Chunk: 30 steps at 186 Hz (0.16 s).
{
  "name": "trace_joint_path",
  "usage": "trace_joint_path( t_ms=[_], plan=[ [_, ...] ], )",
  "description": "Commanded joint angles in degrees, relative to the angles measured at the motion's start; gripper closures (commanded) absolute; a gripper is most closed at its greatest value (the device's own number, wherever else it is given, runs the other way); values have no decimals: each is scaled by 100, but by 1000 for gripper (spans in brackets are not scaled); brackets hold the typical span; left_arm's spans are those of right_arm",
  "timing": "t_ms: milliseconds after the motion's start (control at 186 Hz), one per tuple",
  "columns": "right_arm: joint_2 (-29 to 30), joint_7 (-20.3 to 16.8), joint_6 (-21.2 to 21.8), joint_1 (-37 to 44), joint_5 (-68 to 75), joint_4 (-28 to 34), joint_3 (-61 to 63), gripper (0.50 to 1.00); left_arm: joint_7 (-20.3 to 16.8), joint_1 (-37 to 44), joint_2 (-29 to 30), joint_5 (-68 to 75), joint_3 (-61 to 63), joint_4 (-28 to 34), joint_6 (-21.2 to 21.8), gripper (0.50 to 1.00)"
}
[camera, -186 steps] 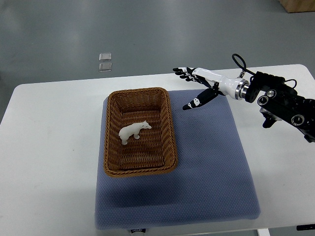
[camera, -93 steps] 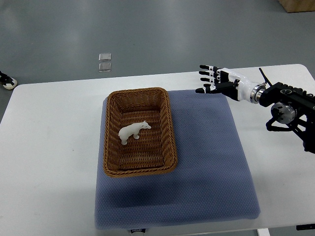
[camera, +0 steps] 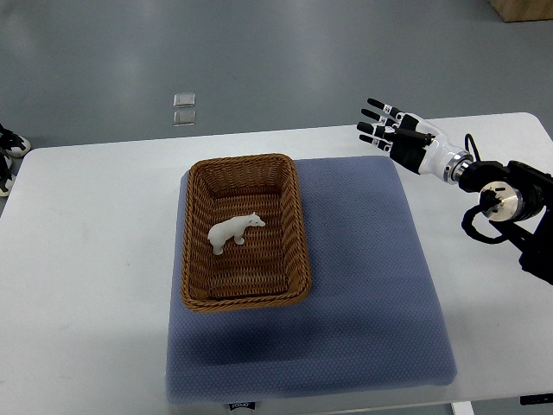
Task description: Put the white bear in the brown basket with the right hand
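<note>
Bear: white bear [camera: 235, 232] stands inside the brown basket [camera: 245, 231], near its middle, head toward the right wall.
Basket: sits on the left part of a blue mat [camera: 346, 285], long side running away from the robot.
Mat: lies on the white surface [camera: 86, 259].
Right hand: right hand [camera: 399, 136] hangs above the mat's far right corner, fingers spread apart, holding nothing, well apart from the basket.
Floor: two small clear squares [camera: 184, 109] lie beyond the surface.
</note>
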Motion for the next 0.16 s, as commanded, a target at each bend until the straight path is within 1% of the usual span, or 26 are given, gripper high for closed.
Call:
trace_joint_path(
  t_ms=[0, 156],
  plan=[
    [90, 3, 84, -45, 7, -1, 67, 527, 5, 1, 0, 0, 0, 0, -1, 500],
    [116, 3, 155, -125, 7, -9, 129, 527, 5, 71, 0, 0, 0, 0, -1, 500]
  ],
)
